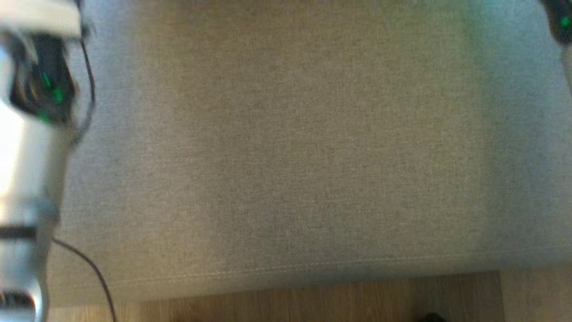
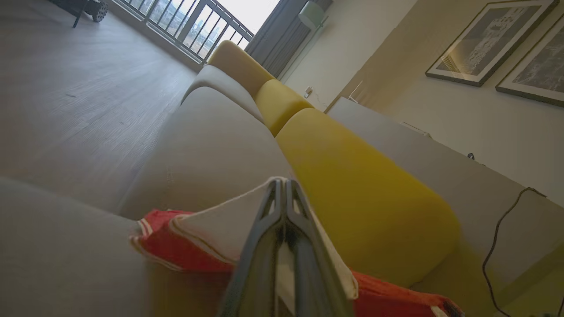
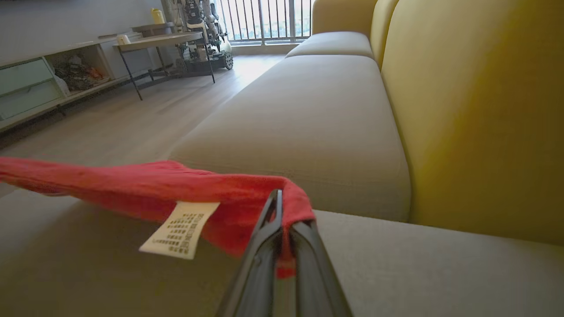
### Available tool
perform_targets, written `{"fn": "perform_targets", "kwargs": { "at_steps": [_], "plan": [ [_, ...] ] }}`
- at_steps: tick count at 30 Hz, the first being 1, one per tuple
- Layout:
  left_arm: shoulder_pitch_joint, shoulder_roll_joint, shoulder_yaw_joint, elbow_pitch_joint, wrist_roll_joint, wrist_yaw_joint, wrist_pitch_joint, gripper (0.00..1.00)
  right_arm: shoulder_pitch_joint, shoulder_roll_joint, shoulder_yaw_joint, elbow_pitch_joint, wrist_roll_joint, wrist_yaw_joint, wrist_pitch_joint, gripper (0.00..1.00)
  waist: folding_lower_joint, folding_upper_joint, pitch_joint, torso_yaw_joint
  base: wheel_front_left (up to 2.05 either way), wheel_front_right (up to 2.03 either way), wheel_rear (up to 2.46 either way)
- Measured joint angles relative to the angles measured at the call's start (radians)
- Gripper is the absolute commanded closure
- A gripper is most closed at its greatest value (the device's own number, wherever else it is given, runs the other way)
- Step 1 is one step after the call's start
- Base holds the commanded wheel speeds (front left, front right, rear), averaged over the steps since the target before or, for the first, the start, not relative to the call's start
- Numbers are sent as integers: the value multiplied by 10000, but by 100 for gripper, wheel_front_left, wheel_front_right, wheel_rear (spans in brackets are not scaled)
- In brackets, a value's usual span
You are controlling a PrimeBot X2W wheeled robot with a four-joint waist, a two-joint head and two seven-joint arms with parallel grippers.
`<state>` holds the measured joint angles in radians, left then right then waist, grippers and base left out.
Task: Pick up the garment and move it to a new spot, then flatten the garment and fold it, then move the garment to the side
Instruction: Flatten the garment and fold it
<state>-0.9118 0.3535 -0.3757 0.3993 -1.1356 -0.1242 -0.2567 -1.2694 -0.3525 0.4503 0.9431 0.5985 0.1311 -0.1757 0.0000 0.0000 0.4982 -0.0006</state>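
Observation:
The garment (image 2: 176, 246) is red with white-trimmed edges and a cream panel, and it lies low over the grey sofa seat (image 2: 207, 154). My left gripper (image 2: 282, 185) is shut on its cream edge. In the right wrist view the garment (image 3: 132, 185) stretches to the left as a red band with a white care label (image 3: 180, 229) hanging from it. My right gripper (image 3: 278, 196) is shut on its red end, just above the seat cushion (image 3: 308, 110). The head view is blurred, with my left forearm (image 1: 27, 179) at the left edge and my right wrist (image 1: 558, 20) in the top right corner.
Yellow back cushions (image 3: 476, 110) run along the seat. A black cable (image 1: 89, 268) trails by my left arm and another cable (image 2: 498, 237) lies on the ledge behind the sofa. Wooden floor (image 1: 313, 304) borders the seat's front edge. A side table (image 3: 163, 42) stands across the room.

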Motion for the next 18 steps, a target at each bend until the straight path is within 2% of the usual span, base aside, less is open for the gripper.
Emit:
{"fn": "perform_targets", "kwargs": {
  "at_steps": [4,9,13,18],
  "plan": [
    [2134,27,481,-1156,-502,-2,0,100,921,-508,316,-328,1057,0,410,100,0,0,-496,83,0,0,0],
    [5257,52,510,-2320,-706,-2,2,100,3099,-1229,846,-1666,2102,2,984,100,-1,1,-1224,179,0,0,0],
    [7054,-50,468,-2895,-1030,-2,4,100,5131,-1791,631,-3009,2800,2,543,100,-1,1,-1775,290,0,0,0],
    [8018,-79,489,-3415,-1043,10,13,100,7064,-2027,31,-3862,2778,2,-69,100,-1,1,-2193,397,0,0,0]
  ]
}}
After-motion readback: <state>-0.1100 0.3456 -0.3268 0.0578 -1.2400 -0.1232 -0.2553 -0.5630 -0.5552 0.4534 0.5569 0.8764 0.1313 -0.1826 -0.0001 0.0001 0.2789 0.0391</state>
